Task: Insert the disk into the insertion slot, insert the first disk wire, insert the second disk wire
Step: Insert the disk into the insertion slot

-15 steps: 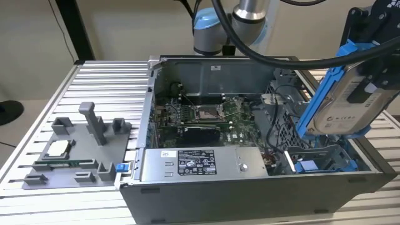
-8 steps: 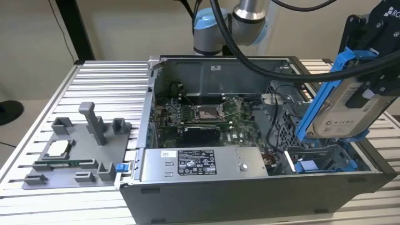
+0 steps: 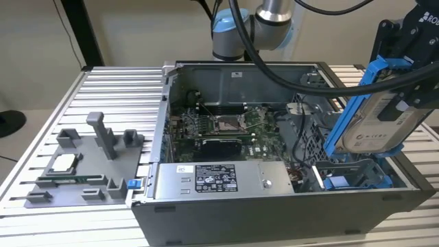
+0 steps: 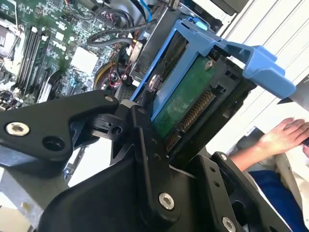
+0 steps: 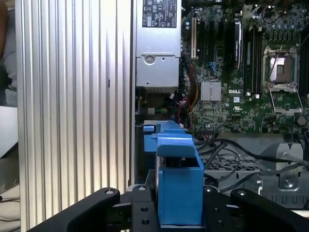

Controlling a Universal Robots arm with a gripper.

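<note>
Holding the disk (image 3: 376, 123) in its blue carrier, the claw (image 3: 403, 109) is clamped shut on it at the exterior view's upper right; we note the disk steeply tilted, above the insertion slot (image 3: 353, 177) at lower right inside the open computer case (image 3: 274, 216); case on desk (image 3: 116, 98).

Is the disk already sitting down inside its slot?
No, in the exterior view the gripper holds the disk up, tilted, above the insertion slot.
</note>
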